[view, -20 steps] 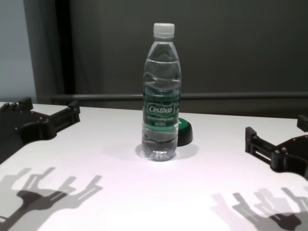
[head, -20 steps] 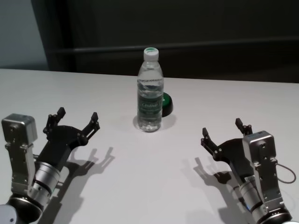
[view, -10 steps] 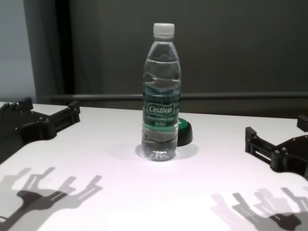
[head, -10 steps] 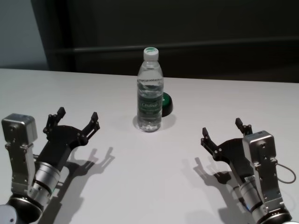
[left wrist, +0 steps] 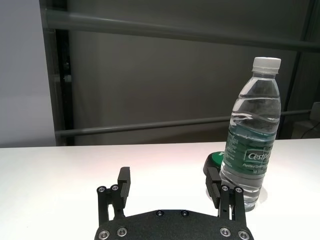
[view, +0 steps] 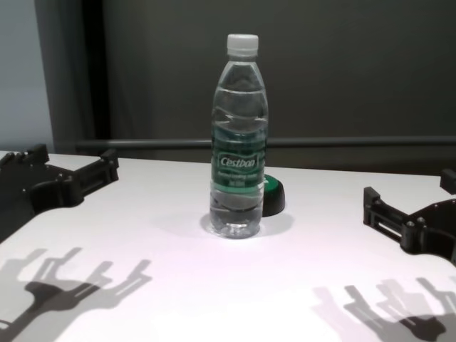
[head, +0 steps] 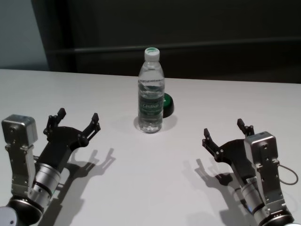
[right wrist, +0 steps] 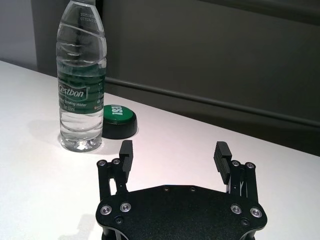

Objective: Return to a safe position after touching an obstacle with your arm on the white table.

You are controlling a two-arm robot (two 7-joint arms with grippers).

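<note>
I see a small, low, round black object with a green top (right wrist: 119,120), printed with white lettering I cannot read. Behind it, a dark wall (head: 211,28) carries a horizontal grey rail (left wrist: 150,126).

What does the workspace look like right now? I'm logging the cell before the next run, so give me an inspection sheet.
Surface: white table, bare apart from two items.
Job's things: water bottle upright near the middle, cap on, touched by neither arm.
Clutter: small black-and-green round object just behind the bottle on the robot's right side.
Grippers: left gripper open, low over the near left of the table; right gripper open, low over the near right; both apart from the bottle.
Cables: a thin loop by the right wrist.
Surroundings: dark wall with a horizontal rail behind the table.
</note>
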